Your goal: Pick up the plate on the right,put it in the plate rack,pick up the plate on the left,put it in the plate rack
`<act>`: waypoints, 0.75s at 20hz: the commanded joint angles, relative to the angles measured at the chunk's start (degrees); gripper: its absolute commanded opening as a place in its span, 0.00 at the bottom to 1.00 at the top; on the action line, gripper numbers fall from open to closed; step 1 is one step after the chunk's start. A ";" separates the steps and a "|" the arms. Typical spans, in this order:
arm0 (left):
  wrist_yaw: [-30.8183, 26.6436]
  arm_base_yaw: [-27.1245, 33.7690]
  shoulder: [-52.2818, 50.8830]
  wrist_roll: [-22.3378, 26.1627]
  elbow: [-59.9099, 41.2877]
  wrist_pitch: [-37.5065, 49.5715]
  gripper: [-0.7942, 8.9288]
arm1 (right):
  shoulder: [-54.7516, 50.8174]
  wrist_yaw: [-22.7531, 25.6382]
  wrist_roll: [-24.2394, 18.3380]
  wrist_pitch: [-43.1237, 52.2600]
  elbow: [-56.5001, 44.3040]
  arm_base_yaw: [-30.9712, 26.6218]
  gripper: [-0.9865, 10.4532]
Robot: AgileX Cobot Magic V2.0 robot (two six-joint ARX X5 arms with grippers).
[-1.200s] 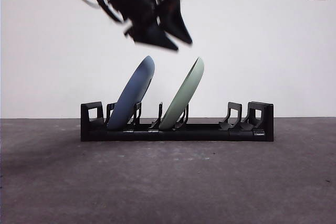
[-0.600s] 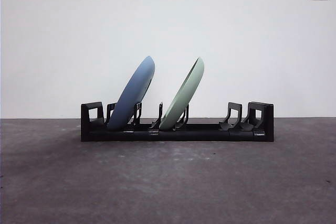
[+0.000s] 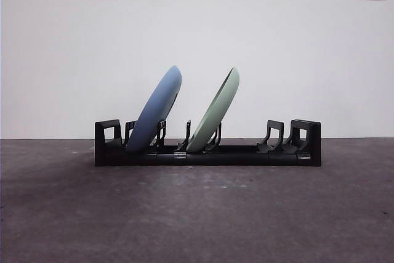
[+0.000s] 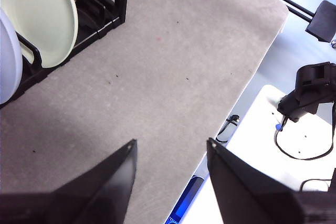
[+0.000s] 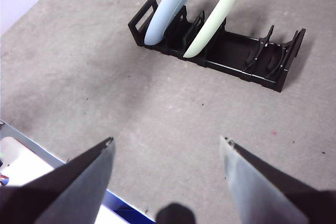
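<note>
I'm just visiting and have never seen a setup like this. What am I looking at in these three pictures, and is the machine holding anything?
It is a robot with two arms at a grey table. One picture looks level across the table. The other two come from cameras on each arm's wrist, where the dark wedges are the left gripper and the right gripper. Both are open, hold nothing and hang away from the plates. On the table stands a black plate rack, with a blue plate and a green plate leaning in its slots.

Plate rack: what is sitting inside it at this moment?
The plate rack holds a blue plate and a green plate, both leaning in its prongs. Their bottom edges show in front of the rack's front rail.
</note>
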 commanded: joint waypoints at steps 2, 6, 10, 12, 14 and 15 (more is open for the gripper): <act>0.26 -0.20 0.02 -0.11 -0.26 0.15 0.28 | 0.59 -0.22 -0.20 -1.22 -0.42 0.07 0.30; 0.28 -0.20 0.00 1.09 -0.26 0.22 0.08 | 0.70 -0.26 -0.39 -1.22 -0.42 0.07 0.08; 0.24 -0.20 0.02 1.18 -0.26 0.35 0.08 | 0.70 -0.11 0.26 -1.22 -0.42 0.07 0.08; 0.20 -0.20 0.02 1.18 -0.26 0.33 0.08 | 0.70 0.07 2.86 -1.22 -0.42 0.04 0.09; 0.17 -0.17 0.04 1.18 -0.26 0.33 0.08 | 0.85 0.35 2.80 -1.22 -0.42 0.04 0.09; 0.15 -0.17 0.09 1.18 -0.24 0.33 0.08 | 1.22 0.98 2.80 -1.22 -0.42 0.04 0.09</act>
